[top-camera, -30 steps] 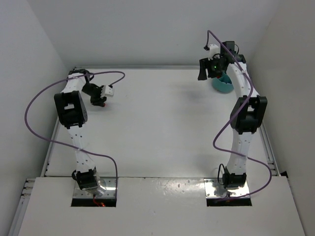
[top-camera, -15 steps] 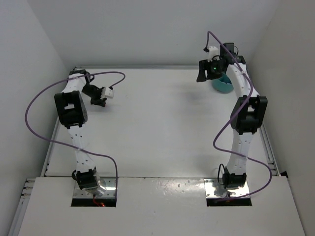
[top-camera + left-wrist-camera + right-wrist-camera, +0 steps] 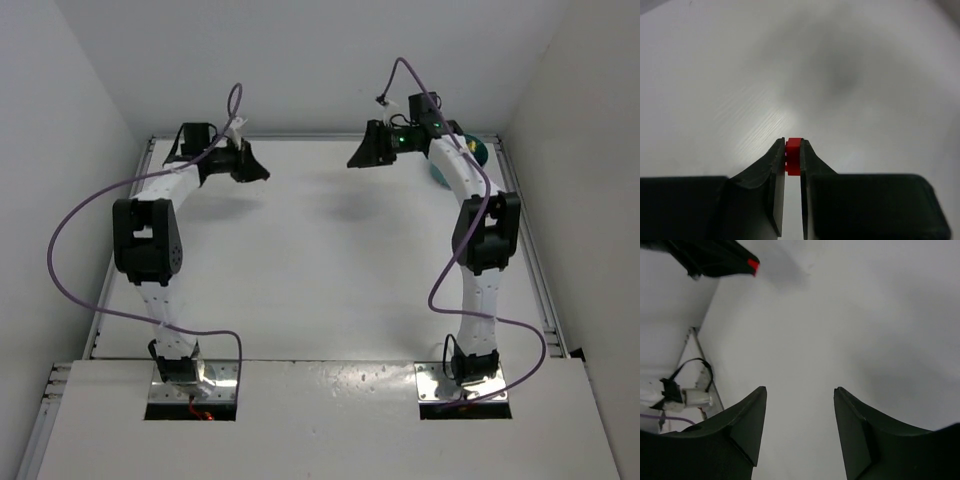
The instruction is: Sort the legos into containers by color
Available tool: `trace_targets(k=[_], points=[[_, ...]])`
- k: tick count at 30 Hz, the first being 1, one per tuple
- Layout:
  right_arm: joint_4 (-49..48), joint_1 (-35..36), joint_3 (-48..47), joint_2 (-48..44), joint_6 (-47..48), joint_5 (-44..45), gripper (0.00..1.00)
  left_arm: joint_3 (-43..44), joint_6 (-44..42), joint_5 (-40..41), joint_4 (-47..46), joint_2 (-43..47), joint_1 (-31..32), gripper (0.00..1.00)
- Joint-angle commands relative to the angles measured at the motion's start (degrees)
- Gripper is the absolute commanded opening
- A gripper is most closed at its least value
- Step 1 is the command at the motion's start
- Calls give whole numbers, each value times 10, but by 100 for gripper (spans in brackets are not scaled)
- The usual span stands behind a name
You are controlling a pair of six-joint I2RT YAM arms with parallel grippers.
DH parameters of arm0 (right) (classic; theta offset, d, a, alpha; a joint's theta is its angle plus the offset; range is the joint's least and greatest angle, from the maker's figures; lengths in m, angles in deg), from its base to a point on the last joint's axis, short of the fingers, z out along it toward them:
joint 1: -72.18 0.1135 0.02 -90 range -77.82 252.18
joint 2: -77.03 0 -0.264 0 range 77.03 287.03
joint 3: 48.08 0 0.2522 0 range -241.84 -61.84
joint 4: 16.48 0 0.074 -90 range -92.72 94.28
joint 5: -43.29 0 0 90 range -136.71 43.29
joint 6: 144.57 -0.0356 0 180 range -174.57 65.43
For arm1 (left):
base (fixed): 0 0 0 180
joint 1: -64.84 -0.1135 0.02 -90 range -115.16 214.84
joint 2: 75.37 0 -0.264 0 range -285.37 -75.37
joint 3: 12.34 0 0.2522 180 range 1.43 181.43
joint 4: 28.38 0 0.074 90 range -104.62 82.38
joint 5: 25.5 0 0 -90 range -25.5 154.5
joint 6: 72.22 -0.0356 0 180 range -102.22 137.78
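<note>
The left hand [image 3: 793, 146] is pinching a red lego [image 3: 793, 159] between its fingertips above the tabletop [image 3: 320, 270]. The right hand [image 3: 800, 396], facing it, is gaping wide and gripping nothing. The teal tub [image 3: 472, 152] is sitting in the far right corner, partly behind the right arm [image 3: 455, 175].

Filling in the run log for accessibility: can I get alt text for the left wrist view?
The left gripper pinches a small red lego between its two dark fingertips, seen from just behind the fingers. Beyond it lies the white table, out of focus, with a soft grey shadow toward the upper right.
</note>
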Motion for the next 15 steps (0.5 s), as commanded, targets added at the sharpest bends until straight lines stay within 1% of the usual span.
trace_targets(k=[1, 2, 3, 4, 6, 7, 9, 10, 12, 15], points=[[-100, 19, -40, 16, -82, -78, 56, -96, 530, 21, -434, 89, 33, 0], [-140, 25, -23, 21, -118, -85, 55, -96, 568, 76, -445, 94, 39, 0], [-248, 25, 22, 12, -209, -91, 55, -97, 633, 99, -436, 95, 45, 0], [-291, 25, 33, 12, -243, -98, 54, -73, 663, 139, -420, 88, 52, 0], [-302, 41, 26, 19, -260, -113, 50, -53, 721, 161, -400, 77, 53, 0], [-316, 41, 26, 19, -274, -120, 50, -43, 784, 176, -400, 66, 53, 0], [-365, 54, 42, 19, -318, -128, 47, -38, 837, 181, -391, 54, 53, 0], [-372, 54, 42, 19, -325, -135, 47, -27, 851, 181, -370, 54, 53, 0], [-387, 65, 35, 19, -342, -135, 46, -27, 867, 197, -370, 54, 59, 0], [-395, 78, 11, 26, -364, -126, 42, -53, 909, 203, -381, 61, 72, 0]])
